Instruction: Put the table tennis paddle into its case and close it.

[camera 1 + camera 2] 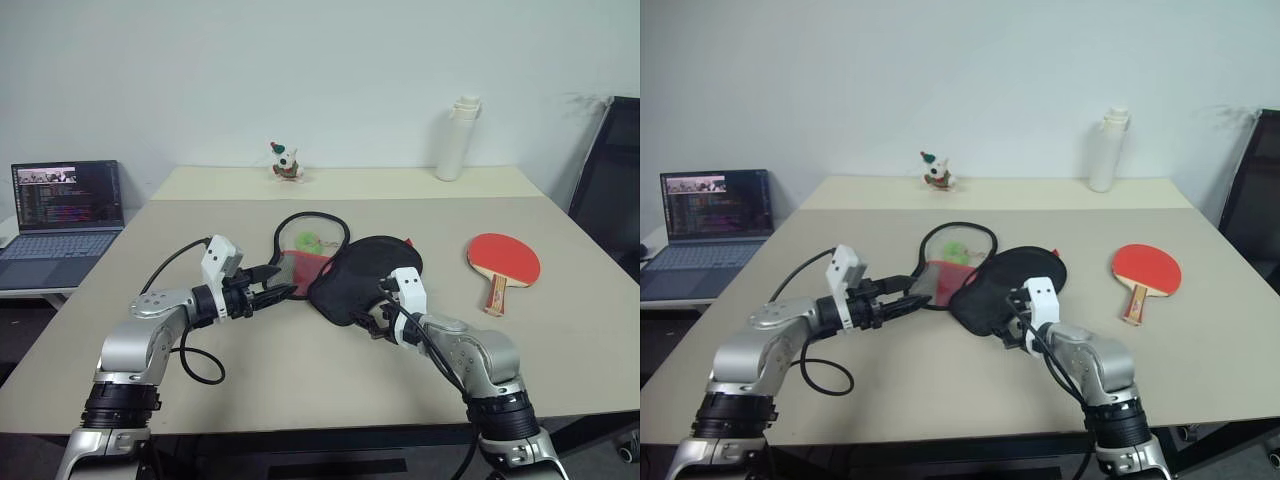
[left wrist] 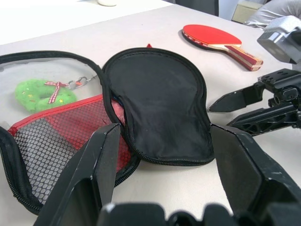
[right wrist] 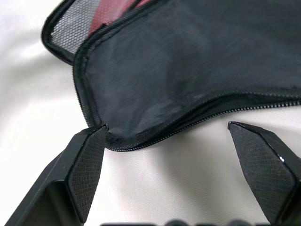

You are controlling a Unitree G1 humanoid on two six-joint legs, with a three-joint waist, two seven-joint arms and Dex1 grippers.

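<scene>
The case (image 1: 345,270) lay unzipped on the counter (image 1: 300,370), its 2 halves spread (mesh half toward the left claw (image 1: 283,291)). Both claws stood apart, empty, the right claw (image 1: 375,318) at the black half's edge. The paddle (image 1: 503,262) rested well right.

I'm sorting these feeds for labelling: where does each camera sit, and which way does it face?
Left and right eye views: head, facing forward and down over the table; both arms show.
Left wrist view: along the left gripper, jaws open, facing the case, the paddle and the right gripper.
Right wrist view: along the right gripper, jaws open, at the case's black edge.
All share the case.
</scene>
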